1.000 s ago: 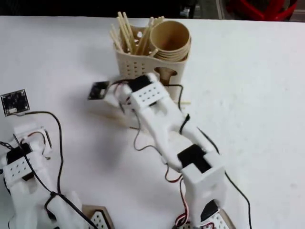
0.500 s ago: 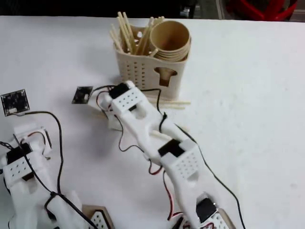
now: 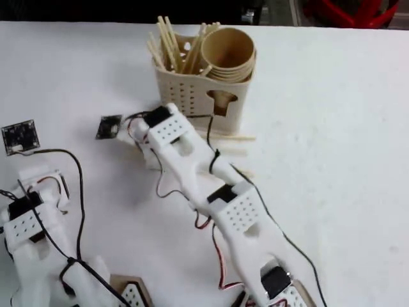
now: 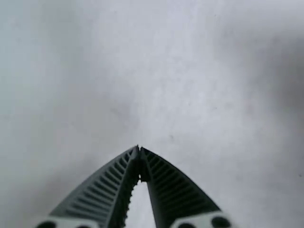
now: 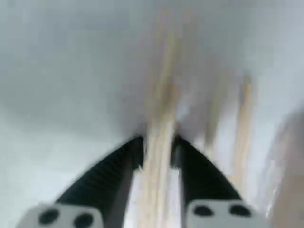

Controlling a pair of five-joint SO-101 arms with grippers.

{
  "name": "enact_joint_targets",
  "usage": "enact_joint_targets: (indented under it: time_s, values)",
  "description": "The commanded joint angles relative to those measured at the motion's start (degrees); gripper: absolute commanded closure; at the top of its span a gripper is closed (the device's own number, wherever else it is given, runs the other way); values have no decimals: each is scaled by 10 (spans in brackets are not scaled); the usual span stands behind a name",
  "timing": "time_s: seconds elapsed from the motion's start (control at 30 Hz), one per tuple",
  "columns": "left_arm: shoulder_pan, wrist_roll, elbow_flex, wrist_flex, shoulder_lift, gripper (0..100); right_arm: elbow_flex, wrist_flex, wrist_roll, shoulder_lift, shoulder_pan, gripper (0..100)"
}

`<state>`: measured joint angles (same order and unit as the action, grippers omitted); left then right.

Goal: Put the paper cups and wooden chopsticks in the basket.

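Two arms share the white desk (image 3: 339,141). The right arm (image 3: 192,163) stretches from the near edge out toward the basket (image 3: 192,93). Its wrist end sits low, just in front of the basket's near wall and toward that wall's left corner in the high view.

In its own wrist view, the right gripper (image 5: 156,145) is set narrow. A bundle of chopsticks (image 5: 160,118) runs straight between the fingers and fills the gap, so it looks clamped on them, though that view is pretty blurry. Two more sticks lie on the desk beside the bundle, apart from the gripper.

The basket stands upright toward the far side of the desk. Inside it is a nested stack of paper cups (image 3: 228,51), mouth up, on the right side. A bunch of standing chopsticks (image 3: 167,45) leans in the left side, tips poking well above the rim.

A couple of loose chopsticks (image 3: 235,136) lie flat on the desk right in front of the basket, roughly parallel to its near wall. One is close by the basket's foot and the other (image 3: 233,151) is just nearer. Both run in under the right arm.

The left arm (image 3: 25,233) is parked at the near left corner, well apart from the basket. The left gripper (image 4: 139,151) has its fingertips pressed together with nothing between them, and only bare desk beneath.
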<state>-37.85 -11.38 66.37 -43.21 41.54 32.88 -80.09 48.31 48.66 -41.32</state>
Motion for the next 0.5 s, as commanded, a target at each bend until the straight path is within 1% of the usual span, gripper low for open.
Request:
enact_joint_targets:
  time_s: [0.0, 0.17, 0.4, 0.47]
  values:
    - [-6, 4, -16, 11, 13, 977, 5, -25, 7, -2, -7, 980]
    - [-6, 4, -16, 11, 13, 977, 5, -43, 7, -24, -7, 980]
    - [-6, 4, -16, 11, 13, 977, 4, -107, 4, -131, -5, 980]
    - [-6, 4, -16, 11, 13, 977, 4, -116, -11, -161, -4, 980]
